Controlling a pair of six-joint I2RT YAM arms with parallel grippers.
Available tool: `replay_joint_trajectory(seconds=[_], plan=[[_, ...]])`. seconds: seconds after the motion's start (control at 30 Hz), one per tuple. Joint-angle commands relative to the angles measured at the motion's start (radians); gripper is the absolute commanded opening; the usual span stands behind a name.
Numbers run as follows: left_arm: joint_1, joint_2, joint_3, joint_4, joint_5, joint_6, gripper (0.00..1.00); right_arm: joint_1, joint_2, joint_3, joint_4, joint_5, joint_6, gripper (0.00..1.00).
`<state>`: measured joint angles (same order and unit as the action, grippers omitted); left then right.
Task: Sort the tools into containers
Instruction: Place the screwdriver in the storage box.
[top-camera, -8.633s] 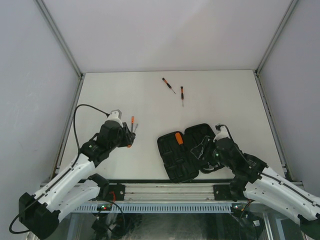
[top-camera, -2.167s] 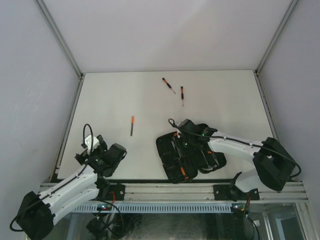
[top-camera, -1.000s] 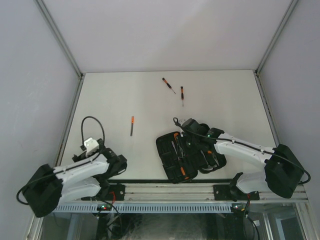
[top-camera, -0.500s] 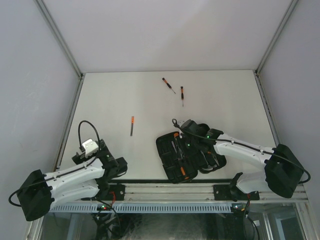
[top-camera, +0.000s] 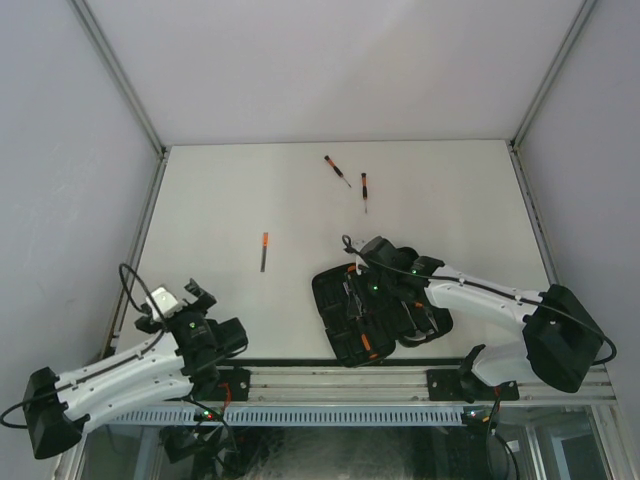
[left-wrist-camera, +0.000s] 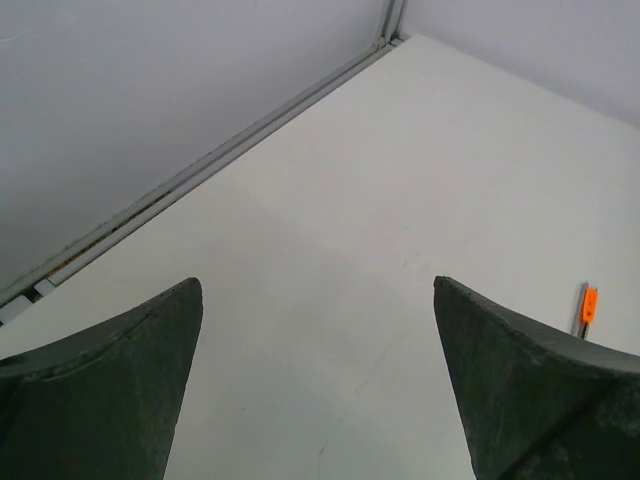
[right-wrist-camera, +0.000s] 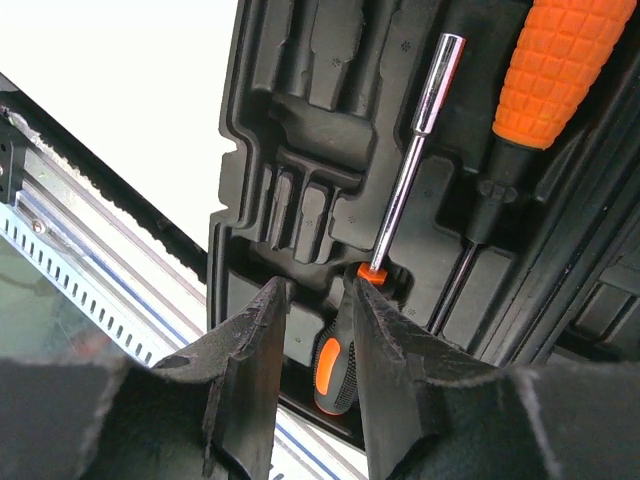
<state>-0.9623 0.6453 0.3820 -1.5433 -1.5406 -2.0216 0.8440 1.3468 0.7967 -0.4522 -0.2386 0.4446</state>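
Your right pincer (right-wrist-camera: 318, 290) straddles the screwdriver (right-wrist-camera: 400, 200) handle, slotted in the case (right-wrist-camera: 300, 120), lower centre; half-closed, can't tell if gripping.

Bright, even overhead light; soft shadows, little glare

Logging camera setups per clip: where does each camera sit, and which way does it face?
Top external: above and behind, looking down on the table; left arm and right arm show.
Left wrist: low, facing the table's far-left corner; the open left gripper shows.
Right wrist: close above the open tool case; the right gripper frames a driver.
Shared: top and left wrist both catch the lone orange-and-grey flat tool.
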Motion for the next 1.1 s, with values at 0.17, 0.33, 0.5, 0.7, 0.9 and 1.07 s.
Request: replay_joint_trajectory(seconds=[0.17, 0.33, 0.5, 0.7, 0.9, 1.07], plan=[[-0.198, 0.3, 0.425, -0.014, -0.265, 0.421, 1.0, -0.013, -0.078, -0.022, 0.017, 0.007, -0.006, 0.33], [-0.349, 0.488, 0.746, -0.016, -0.258, 0.777, 1.0, -0.014, -0.133, -0.027, -0.019, 0.032, 0.005, 0.33], [-0.435, 0.548, 0.948, -0.019, -0.247, 0.958, 1.0, -0.016, -0.175, -0.03, -0.045, 0.036, 0.015, 0.33], [-0.604, 0.588, 1.268, -0.007, -0.26, 1.208, 1.0, -0.018, -0.23, -0.031, -0.076, 0.058, 0.02, 0.33], [-0.697, 0.806, 1.668, 0.011, -0.262, 1.68, 1.0, -0.024, -0.263, -0.031, -0.111, 0.079, 0.029, 0.33], [-0.675, 0.964, 1.796, 0.009, -0.202, 1.825, 1.0, -0.02, -0.299, -0.031, -0.124, 0.086, 0.058, 0.33]])
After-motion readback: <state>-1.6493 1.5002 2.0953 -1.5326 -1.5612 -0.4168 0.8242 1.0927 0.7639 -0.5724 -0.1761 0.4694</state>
